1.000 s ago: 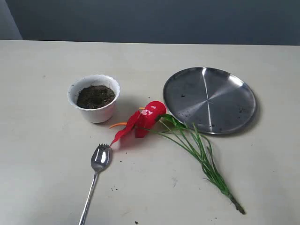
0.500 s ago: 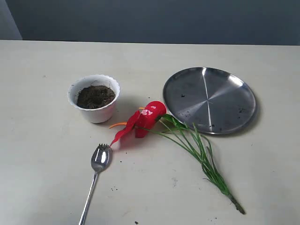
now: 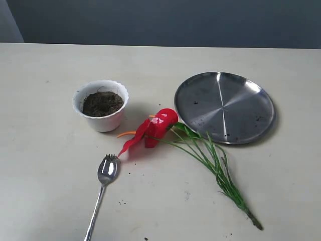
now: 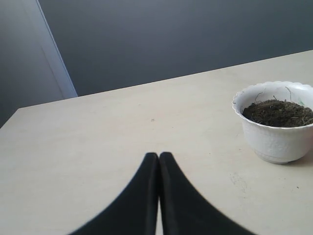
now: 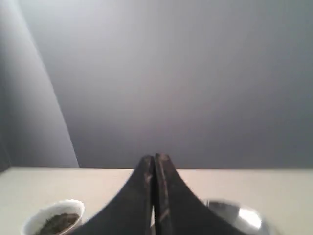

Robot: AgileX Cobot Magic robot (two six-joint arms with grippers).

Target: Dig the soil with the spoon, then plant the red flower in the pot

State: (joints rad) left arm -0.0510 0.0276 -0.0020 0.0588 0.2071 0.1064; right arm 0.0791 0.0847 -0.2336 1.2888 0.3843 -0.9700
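- Left gripper (image 4: 158,157): jaws pressed together, holding nothing; the pot (image 3: 100,105) of soil (image 3: 102,103) stands ahead of it, apart.
- The spoon (image 3: 103,188) and the red flower (image 3: 155,128) lie flat on the table (image 3: 45,150), in neither gripper.
- Right gripper (image 5: 155,159): jaws together, holding nothing; pot and steel plate (image 3: 224,107) sit ahead, below it.

No text, label, brand or number can be read on the pot (image 3: 103,123), spoon (image 3: 107,170) or steel plate (image 3: 235,110).
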